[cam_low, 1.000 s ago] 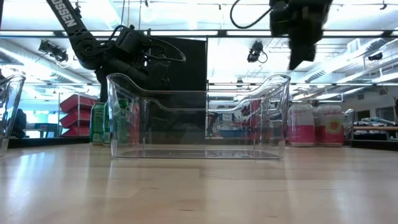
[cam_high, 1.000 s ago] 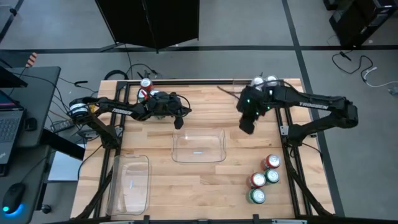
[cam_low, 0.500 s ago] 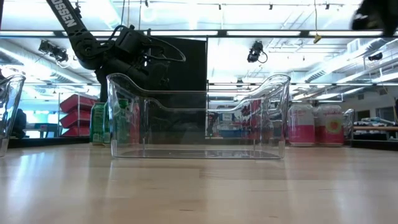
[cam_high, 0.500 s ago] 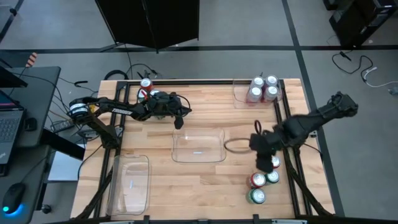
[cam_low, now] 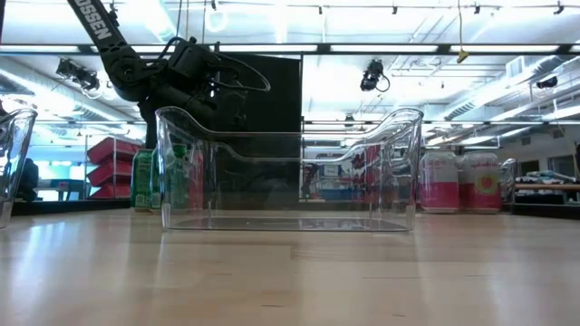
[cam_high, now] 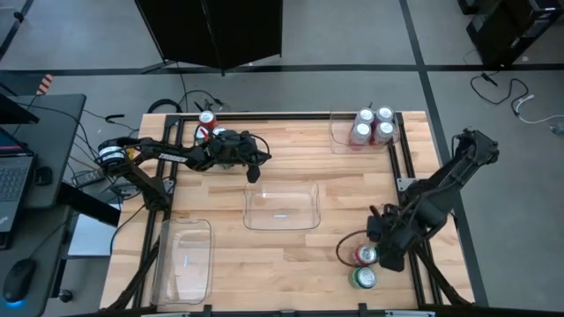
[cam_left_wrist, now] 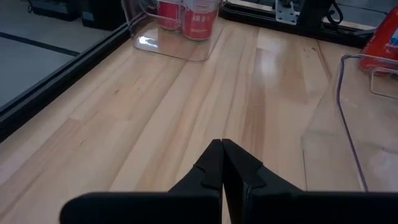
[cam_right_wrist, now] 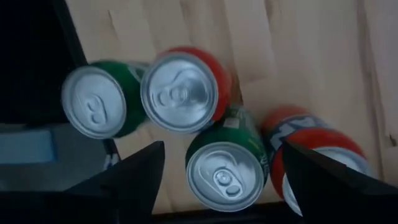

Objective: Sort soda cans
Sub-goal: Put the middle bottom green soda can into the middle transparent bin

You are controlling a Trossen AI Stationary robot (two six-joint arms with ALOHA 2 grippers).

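Several soda cans stand upright at the table's near right: two green (cam_right_wrist: 96,99) (cam_right_wrist: 224,168) and two red (cam_right_wrist: 183,90) (cam_right_wrist: 317,155). My right gripper (cam_right_wrist: 224,186) (cam_high: 386,246) hangs above them, pointing down, open, touching none of them. The high view shows a red can (cam_high: 366,255) and a green can (cam_high: 363,278) beside the arm. Red-and-white cans (cam_high: 370,128) stand in a clear bin at the far right corner. More cans (cam_high: 207,123) stand at the far left. My left gripper (cam_high: 256,172) (cam_left_wrist: 222,165) waits there, shut and holding nothing.
An empty clear bin (cam_high: 282,207) stands mid-table, and another (cam_high: 185,260) at the near left. The low view looks through the middle bin (cam_low: 290,172) to green and red cans (cam_low: 462,181) at the far left. A black frame rail (cam_high: 410,202) runs along the right edge beside the cans.
My right gripper has swung from beside the middle bin's far right corner toward the table's near edge. It now hangs over the cans at the near right. It has turned about on the way and left the low view. The cans have not moved.
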